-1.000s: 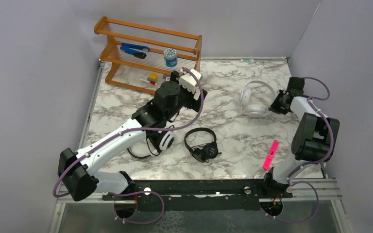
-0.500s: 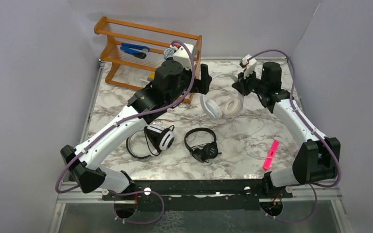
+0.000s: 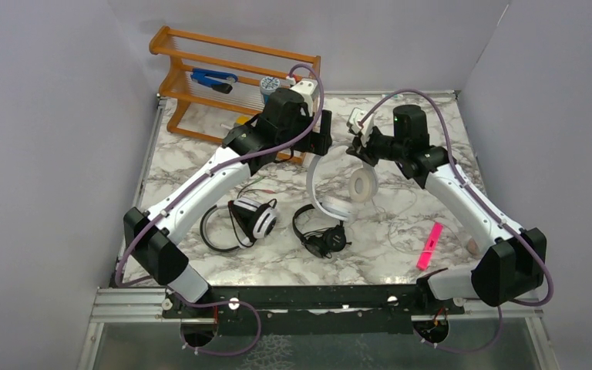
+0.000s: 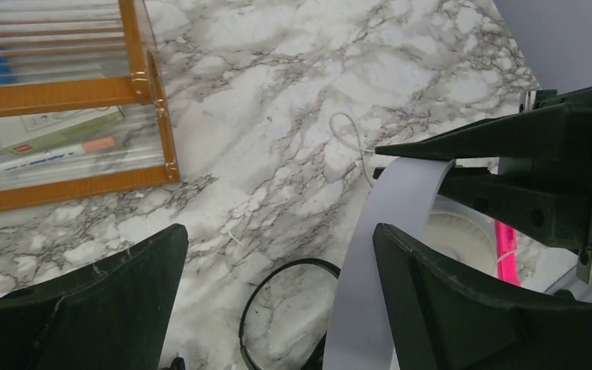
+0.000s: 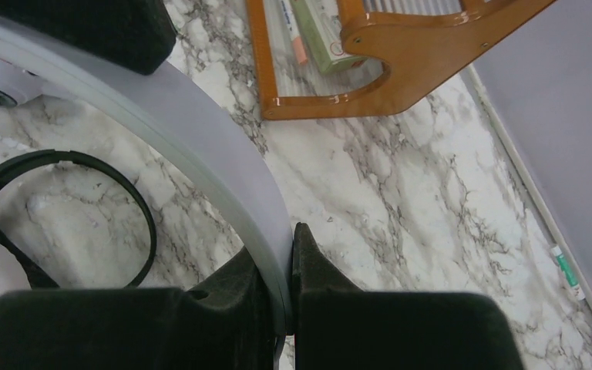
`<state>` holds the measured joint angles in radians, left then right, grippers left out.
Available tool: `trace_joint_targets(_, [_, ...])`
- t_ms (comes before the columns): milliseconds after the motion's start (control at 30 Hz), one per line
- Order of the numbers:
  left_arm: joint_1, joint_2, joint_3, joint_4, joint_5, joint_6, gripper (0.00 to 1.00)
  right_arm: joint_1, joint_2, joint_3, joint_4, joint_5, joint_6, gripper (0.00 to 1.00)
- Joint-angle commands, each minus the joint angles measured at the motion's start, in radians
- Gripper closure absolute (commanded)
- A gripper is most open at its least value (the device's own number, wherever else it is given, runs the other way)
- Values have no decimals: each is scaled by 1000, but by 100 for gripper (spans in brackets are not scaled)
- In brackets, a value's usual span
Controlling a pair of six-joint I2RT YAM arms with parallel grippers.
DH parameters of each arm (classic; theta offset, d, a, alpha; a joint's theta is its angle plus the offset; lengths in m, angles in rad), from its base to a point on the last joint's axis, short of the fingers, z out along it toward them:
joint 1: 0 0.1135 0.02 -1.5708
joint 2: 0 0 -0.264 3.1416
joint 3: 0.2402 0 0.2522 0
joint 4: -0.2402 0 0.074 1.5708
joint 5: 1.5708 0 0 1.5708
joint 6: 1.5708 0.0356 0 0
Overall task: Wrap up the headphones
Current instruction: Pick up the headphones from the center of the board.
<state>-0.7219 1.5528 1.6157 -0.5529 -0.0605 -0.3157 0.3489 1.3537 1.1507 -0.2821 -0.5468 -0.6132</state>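
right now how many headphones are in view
3. All-white pair: held by its headband in the right pincer. Small black pair: on the table below it. White, black-padded pair: just left of that.

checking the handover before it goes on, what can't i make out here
Top view: white headphones' cord, too thin against the marble to trace.
Left wrist: whether the left gripper touches the headband; its finger hides the contact.
Top view: rack's lower shelf, partly behind the left arm.
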Motion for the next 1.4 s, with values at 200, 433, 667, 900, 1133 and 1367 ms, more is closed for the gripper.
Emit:
trace_joint_targets(200, [-8, -112, -109, 39, 80, -48, 9, 53, -2, 21, -55, 75, -79, 100])
trace_joint_targets(433, [-16, -60, -117, -29, 230, 20, 13, 76, 13, 41, -74, 101, -81, 100])
trace_joint_targets(667, [-17, 5, -76, -65, 200, 50, 25, 80, -9, 49, -76, 85, -85, 100])
trace_joint_targets(900, [-17, 76, -23, -74, 212, 68, 38, 101, -11, 53, -90, 73, -105, 100])
trace_joint_targets(1133, [-16, 99, -1, -83, 202, 83, 66, 124, -18, 52, -87, 116, -98, 91])
trace_joint_targets(1367, [-13, 26, -38, -57, 146, 85, 100, 125, -67, 111, -66, 276, 211, 49])
